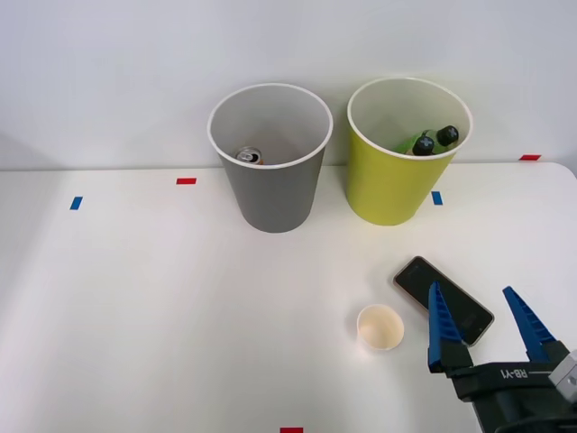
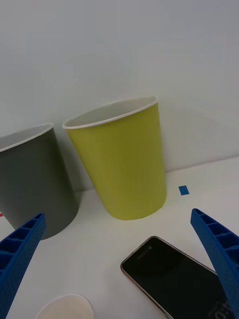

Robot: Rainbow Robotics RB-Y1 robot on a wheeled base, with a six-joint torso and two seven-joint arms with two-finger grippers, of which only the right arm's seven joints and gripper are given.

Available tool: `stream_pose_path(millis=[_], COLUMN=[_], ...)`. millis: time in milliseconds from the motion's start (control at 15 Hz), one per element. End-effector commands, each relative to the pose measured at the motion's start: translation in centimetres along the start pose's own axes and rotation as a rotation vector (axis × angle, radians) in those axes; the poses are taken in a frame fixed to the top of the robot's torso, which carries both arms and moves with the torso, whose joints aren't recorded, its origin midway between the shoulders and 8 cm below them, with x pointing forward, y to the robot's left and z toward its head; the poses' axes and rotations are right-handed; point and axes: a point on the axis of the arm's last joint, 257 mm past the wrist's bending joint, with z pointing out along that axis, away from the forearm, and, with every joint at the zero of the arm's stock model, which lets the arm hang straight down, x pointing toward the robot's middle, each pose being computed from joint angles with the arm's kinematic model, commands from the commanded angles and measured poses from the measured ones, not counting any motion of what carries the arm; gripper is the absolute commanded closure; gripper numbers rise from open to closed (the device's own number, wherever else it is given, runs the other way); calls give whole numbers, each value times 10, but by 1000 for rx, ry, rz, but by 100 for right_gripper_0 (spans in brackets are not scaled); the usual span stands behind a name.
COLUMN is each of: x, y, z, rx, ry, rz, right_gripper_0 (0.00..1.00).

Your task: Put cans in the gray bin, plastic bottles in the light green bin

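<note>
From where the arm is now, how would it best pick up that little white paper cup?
Probably from above, fingers straddling the paper cup and closing on opposite sides of its rim: it stands upright, mouth up, apart from the phone. The right gripper is open beside it.

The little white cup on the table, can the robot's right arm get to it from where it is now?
Probably yes. The paper cup stands in the open on the table, just to the left of the right tool, whose fingers are open and empty. Nothing lies between them; the phone sits under the tool, off to the side.
</note>
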Motion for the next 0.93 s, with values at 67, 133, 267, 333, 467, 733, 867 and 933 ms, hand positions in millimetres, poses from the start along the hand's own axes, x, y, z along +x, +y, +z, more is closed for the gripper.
stream_pose_path(millis=[67,133,267,333,467,733,867,933], x=[15,19,29,39,59,81,84,86], y=[-4,-6,-10,-9,-11,2,4,3], z=[-20,-35,-59,-73,-90,-117,-125,-129], rx=[-47,-45,-30,-24,-13,-42,-47,-45], ry=[-12,8,58,97,145,173,193,202], rz=[-130,-231,-327,-368,-380,-336,-331,-333], right_gripper_0=[0,0,0,0,0,0,0,0])
